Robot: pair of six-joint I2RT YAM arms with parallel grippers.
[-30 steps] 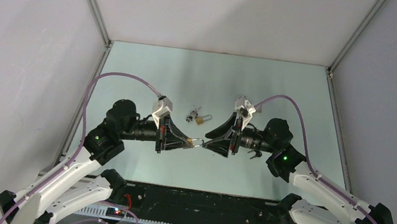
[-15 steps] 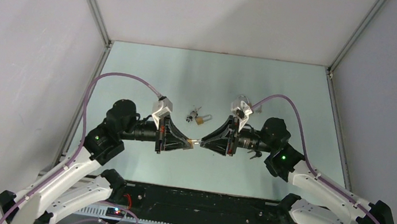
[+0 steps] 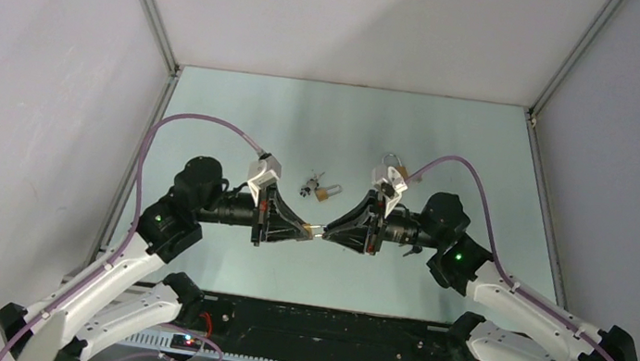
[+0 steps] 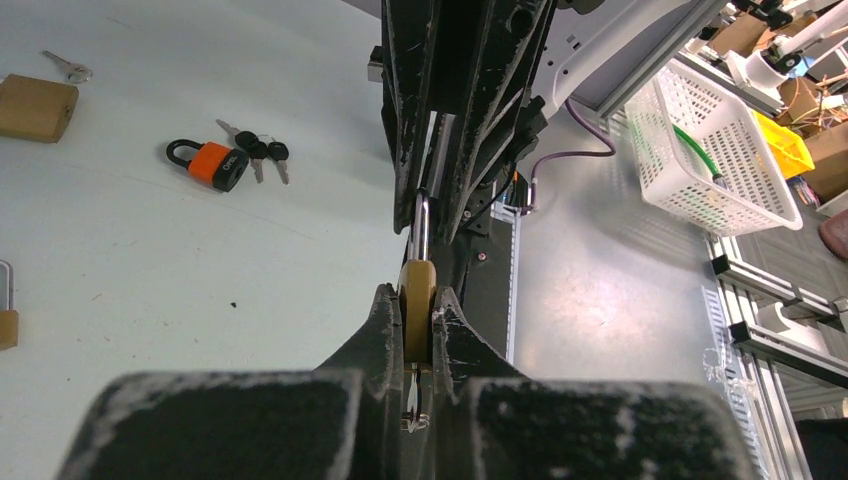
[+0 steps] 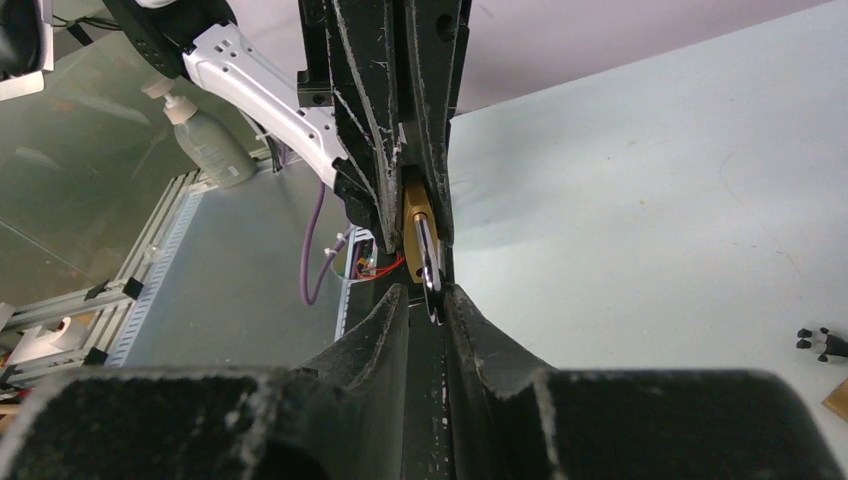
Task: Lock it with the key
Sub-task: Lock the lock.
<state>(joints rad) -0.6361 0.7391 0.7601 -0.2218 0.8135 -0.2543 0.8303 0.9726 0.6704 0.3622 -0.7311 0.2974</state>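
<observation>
A brass padlock (image 3: pixel 315 229) is held in the air between my two grippers above the table's near middle. My left gripper (image 3: pixel 309 229) is shut on its brass body (image 4: pixel 417 310), with the silver shackle (image 4: pixel 421 225) pointing toward the right arm. A small key (image 4: pixel 411 405) sits at the body's rear end, between the left fingers. My right gripper (image 5: pixel 425 292) faces it, jaws slightly apart, with the shackle's tip (image 5: pixel 428 268) between the fingertips, against the right one. The padlock body also shows in the right wrist view (image 5: pixel 414 222).
An orange padlock with black-headed keys (image 4: pixel 215 165) lies on the table under the right arm, and only its keys show in the top view (image 3: pixel 321 191). A larger brass padlock (image 4: pixel 35 107) and a loose key (image 4: pixel 68 68) lie further off. Another padlock (image 3: pixel 390 164) lies behind the gap between the grippers.
My right gripper has moved left toward the left gripper, and its fingertips have come round the shackle. The left arm has stayed in place with the padlock.
</observation>
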